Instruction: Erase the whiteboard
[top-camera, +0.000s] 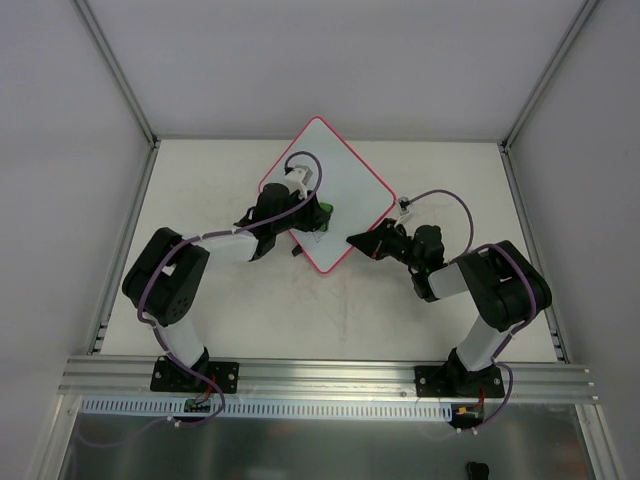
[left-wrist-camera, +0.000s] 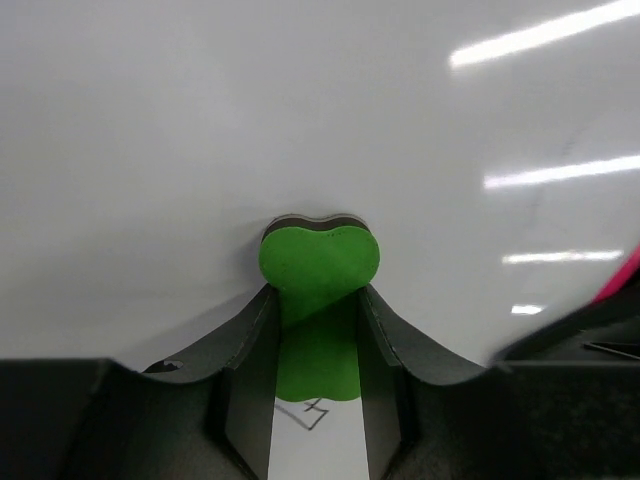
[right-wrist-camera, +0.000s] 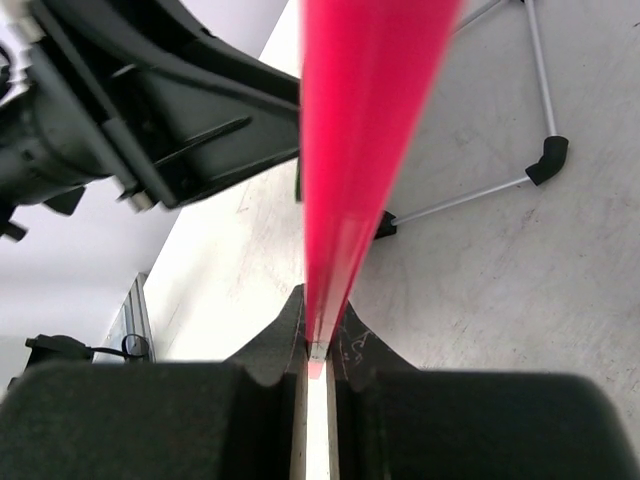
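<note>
Looking down from overhead, I am seeing the whiteboard (top-camera: 340, 170) propped up diamond-wise above the table (top-camera: 250, 310), between both arms. Through the left wrist camera, my left gripper (left-wrist-camera: 318, 300) is clenching a green eraser (left-wrist-camera: 318, 262) and holding it against the white surface. Through the right wrist camera, my right gripper (right-wrist-camera: 320, 345) is pinching the board's red rim (right-wrist-camera: 350, 150) edge-on.

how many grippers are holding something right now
2. The left gripper holds the green eraser against the whiteboard; the right gripper clamps the whiteboard's near right edge.
</note>
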